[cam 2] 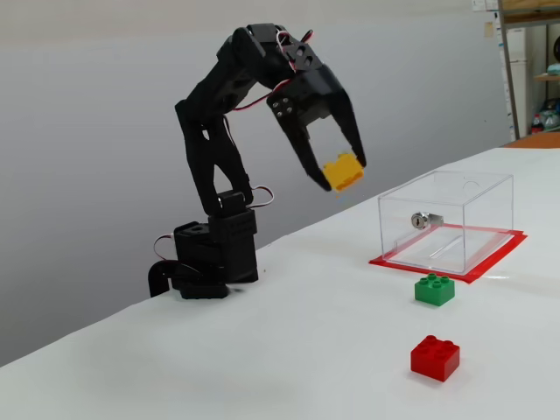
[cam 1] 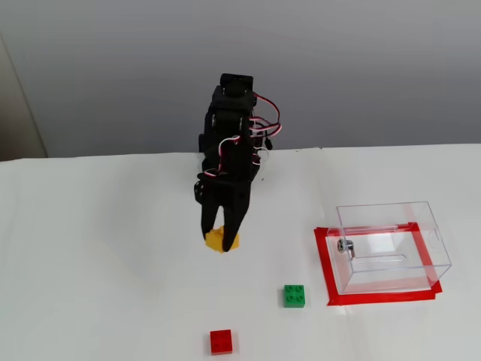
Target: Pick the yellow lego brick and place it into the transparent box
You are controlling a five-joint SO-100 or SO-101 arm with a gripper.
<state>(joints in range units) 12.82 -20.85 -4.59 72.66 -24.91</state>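
My gripper [cam 1: 222,240] [cam 2: 341,171] is shut on the yellow lego brick [cam 1: 219,241] [cam 2: 343,171], which hangs tilted in the air well above the white table. The transparent box [cam 1: 389,246] [cam 2: 446,220] stands on a red-taped rectangle, to the right of the gripper in both fixed views. Its walls are clear and a small metal fitting [cam 1: 343,246] sits on its left wall. The brick is some way short of the box, to its left in both fixed views.
A green brick [cam 1: 294,295] [cam 2: 435,289] lies just in front of the box's taped corner. A red brick [cam 1: 221,341] [cam 2: 435,358] lies nearer the table's front. The arm's black base [cam 2: 207,260] stands at the back of the table, by the grey wall.
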